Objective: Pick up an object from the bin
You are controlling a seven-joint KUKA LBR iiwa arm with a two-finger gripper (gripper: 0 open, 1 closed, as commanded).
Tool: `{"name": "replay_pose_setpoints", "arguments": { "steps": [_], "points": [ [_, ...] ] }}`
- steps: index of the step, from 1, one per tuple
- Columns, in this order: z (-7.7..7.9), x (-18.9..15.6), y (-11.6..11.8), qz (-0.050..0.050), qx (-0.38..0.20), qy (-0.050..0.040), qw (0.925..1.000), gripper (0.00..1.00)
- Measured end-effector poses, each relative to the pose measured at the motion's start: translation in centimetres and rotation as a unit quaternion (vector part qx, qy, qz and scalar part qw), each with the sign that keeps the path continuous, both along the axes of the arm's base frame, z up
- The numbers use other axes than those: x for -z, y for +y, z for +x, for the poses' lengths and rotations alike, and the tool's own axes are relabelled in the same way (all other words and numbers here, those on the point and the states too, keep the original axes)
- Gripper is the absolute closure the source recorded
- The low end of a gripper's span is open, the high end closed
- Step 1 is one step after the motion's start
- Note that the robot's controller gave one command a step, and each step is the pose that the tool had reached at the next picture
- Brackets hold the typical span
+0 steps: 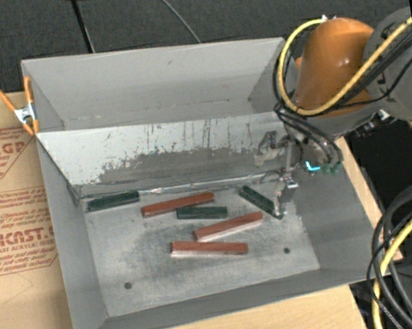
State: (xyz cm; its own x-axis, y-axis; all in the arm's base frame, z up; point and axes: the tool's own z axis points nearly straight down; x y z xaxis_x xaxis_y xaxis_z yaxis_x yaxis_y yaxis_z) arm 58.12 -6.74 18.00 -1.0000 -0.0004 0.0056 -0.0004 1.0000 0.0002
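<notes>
My gripper [280,204] hangs low at the right side of the bin floor. Its tip is at the lower right end of a short dark green bar [255,198] that lies slanted there; whether it touches the bar I cannot tell. Just left of the tip lies a red-brown bar [229,227], slightly tilted. Another dark green bar [202,212] rests a little further left.
More bars lie spread over the floor: a red-brown one [178,203] in the middle, a red-brown one [209,248] toward the front, and a dark green one [112,201] at the far left by the back wall. The arm enters from the right, over the bin's right wall.
</notes>
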Motion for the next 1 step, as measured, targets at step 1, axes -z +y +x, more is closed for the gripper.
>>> {"name": "replay_pose_setpoints", "arguments": {
  "steps": [1],
  "points": [
    [0.18, -0.44, 0.01, 0.0, 0.0, -0.0038, 1.0, 0.0]
  ]
}}
